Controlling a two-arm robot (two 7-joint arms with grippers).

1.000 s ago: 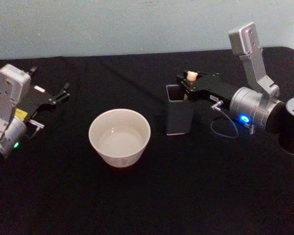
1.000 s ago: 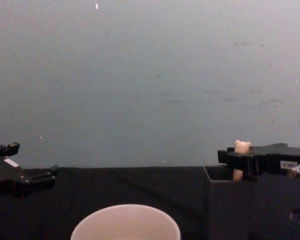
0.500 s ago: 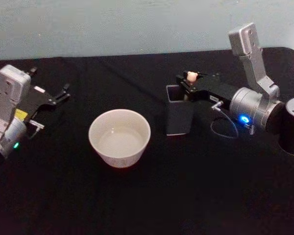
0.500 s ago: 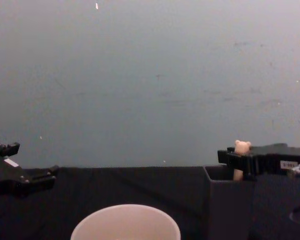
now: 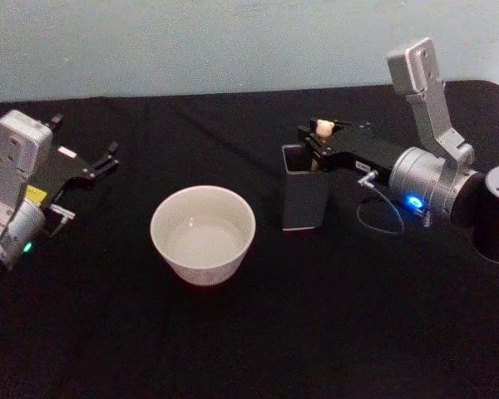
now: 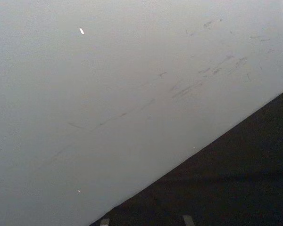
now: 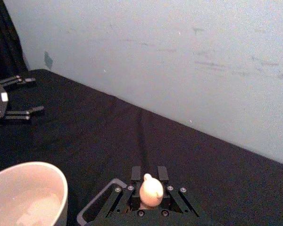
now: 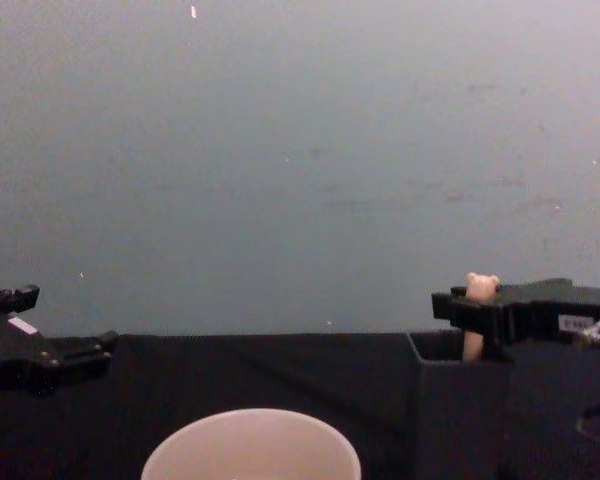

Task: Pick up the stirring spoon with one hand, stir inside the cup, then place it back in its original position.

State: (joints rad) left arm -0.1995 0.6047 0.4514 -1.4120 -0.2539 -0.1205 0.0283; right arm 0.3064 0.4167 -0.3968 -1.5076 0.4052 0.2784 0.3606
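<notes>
right gripper (image 5: 318,148): reaching in from the table's 3 o'clock side, level over the holder's mouth, flat jaws clenched on the stirring spoon just under its bear head. A blue light glows on the silver wrist.
stirring spoon (image 5: 323,127): upright in the holder, at the right side of its mouth. From the chest camera only the bear head and a short stretch of beige handle (image 8: 473,343) clear the rim. From the right wrist, the head (image 7: 151,189) sits squarely between the two black fingers.
out of sight: the spoon's metal neck and bowl are down inside the holder. Whether the bowl rests on the bottom cannot be told.
holder (image 5: 305,199): dark grey and square-mouthed, standing on the black table (image 5: 274,341) at about 2 o'clock from the cup, near it but apart. Its inside is too dark to read.
cup (image 5: 201,268): cream-white, near the middle of the table. A faint ring shows low inside, but whether it holds liquid cannot be told. The chest camera cuts it off below the rim (image 8: 250,413), and the right wrist camera catches part of it at a corner.
left gripper (image 5: 90,146): parked at about 10 o'clock from the cup, well apart, fingers spread and holding nothing.
left wrist camera: pale scuffed wall (image 6: 132,94) and a wedge of black table. Two small pale tips at the edge are too cropped to identify.
</notes>
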